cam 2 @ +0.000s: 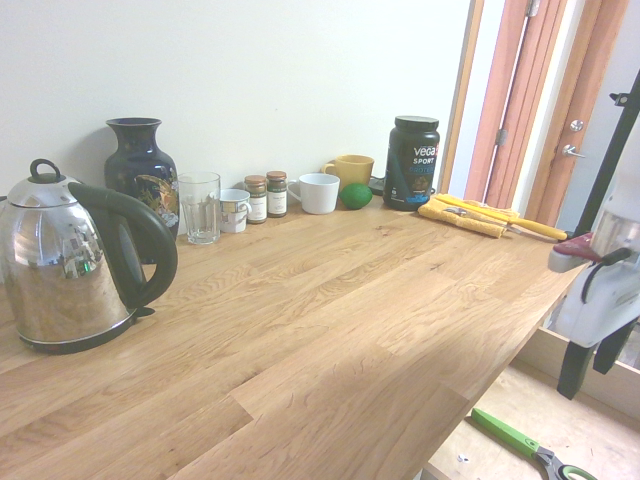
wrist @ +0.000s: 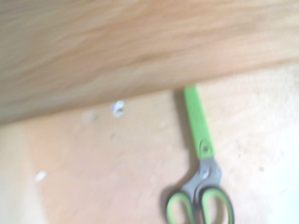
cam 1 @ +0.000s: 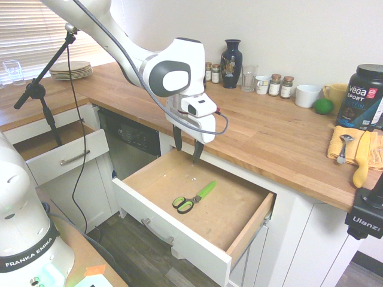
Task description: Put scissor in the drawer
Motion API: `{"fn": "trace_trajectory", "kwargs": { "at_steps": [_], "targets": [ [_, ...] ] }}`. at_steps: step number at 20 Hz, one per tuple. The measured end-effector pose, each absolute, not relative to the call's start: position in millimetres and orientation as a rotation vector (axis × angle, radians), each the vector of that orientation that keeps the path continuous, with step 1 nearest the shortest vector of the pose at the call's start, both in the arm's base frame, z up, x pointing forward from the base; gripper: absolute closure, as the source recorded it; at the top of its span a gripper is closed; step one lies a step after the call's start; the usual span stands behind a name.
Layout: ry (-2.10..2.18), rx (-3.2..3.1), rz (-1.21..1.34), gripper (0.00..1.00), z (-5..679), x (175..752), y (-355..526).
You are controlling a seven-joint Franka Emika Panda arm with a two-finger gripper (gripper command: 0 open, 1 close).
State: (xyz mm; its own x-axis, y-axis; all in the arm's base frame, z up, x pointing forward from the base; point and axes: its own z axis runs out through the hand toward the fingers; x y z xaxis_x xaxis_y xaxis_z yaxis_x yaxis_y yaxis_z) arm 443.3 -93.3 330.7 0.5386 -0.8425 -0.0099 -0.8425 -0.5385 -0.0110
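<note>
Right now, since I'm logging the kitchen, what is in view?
scissors: one, green, drawer floor
open drawer: one, white front, below counter
second drawer: one, white, left, open
kettle: one, silver, counter
vase: one, dark blue, counter
glass: one, clear, beside vase
jars: several, brown-capped, by wall
mugs: three, two whitish, one yellow, by wall
green object: one, before yellow mug
tub: one, black, counter
cloth: yellow, counter
spoon: one, silver, on cloth
plates: stack, pale, counter
tool: one, black fingers, open, above drawer
</note>
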Motion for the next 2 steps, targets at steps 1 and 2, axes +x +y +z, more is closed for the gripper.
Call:
{"fn": "trace_trajectory", "kwargs": {
  "at_steps": [1, 2],
  "targets": [
    [1.498, -2.744, 0.008, 0.00, 335.6, 439.2, -91.1],
    [1.494, -2.746, 0.012, 0.00, 338.6, 435.5, -89.4]
  ]
}}
